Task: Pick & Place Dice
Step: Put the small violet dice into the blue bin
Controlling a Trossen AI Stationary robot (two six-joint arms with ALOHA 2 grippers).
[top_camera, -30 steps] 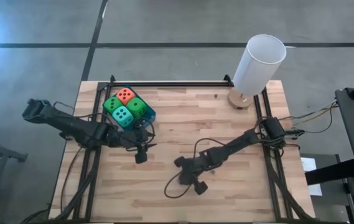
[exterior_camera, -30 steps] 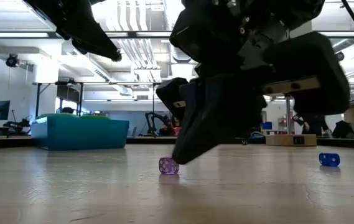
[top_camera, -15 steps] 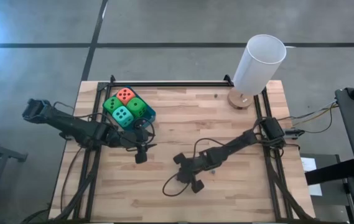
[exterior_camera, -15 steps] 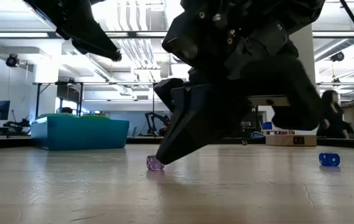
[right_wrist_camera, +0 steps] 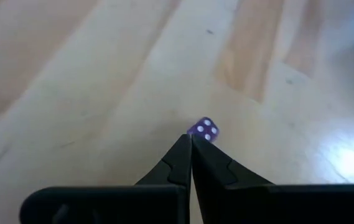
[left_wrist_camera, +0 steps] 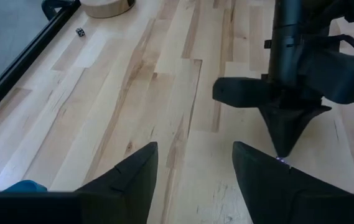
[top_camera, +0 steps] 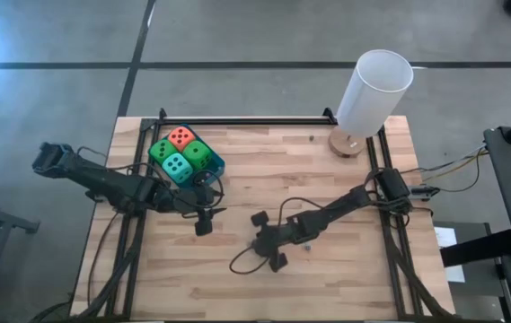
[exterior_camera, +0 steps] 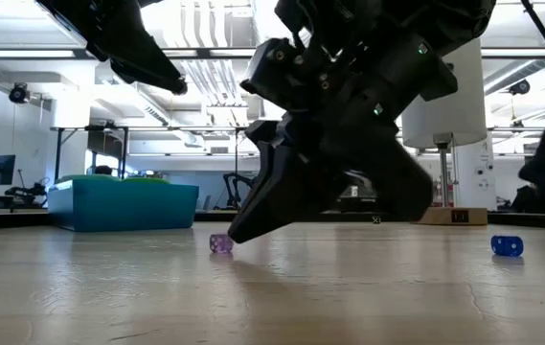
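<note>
Four soft dice, one orange-red (top_camera: 180,137), two green (top_camera: 198,154) and one teal (top_camera: 176,166), sit in the blue tray (top_camera: 217,164) at the table's far left. A tiny purple die (exterior_camera: 220,243) (right_wrist_camera: 204,129) lies on the bare wood mid-table. My right gripper (top_camera: 257,240) (right_wrist_camera: 191,142) is shut, low over the table, its tip at that purple die. My left gripper (top_camera: 203,222) (left_wrist_camera: 192,180) is open and hovers just near of the tray, holding nothing. My right gripper meets the purple die's side (right_wrist_camera: 200,132) with the point of its shut fingers (exterior_camera: 237,234), slanting down from the table's right. The die stays flat on the wood, ahead of the tips and not between them.
A white lamp (top_camera: 374,91) stands on a round wooden base at the far right corner. A small blue die (exterior_camera: 507,245) lies on the table to the right, and a tiny dark die (left_wrist_camera: 80,31) lies near the lamp base. Black rails (top_camera: 237,120) frame the table.
My right gripper has moved toward the table's left edge with its fingers shut and low. The purple die has slid along the wood to the left ahead of its tip. The left arm has kept still.
</note>
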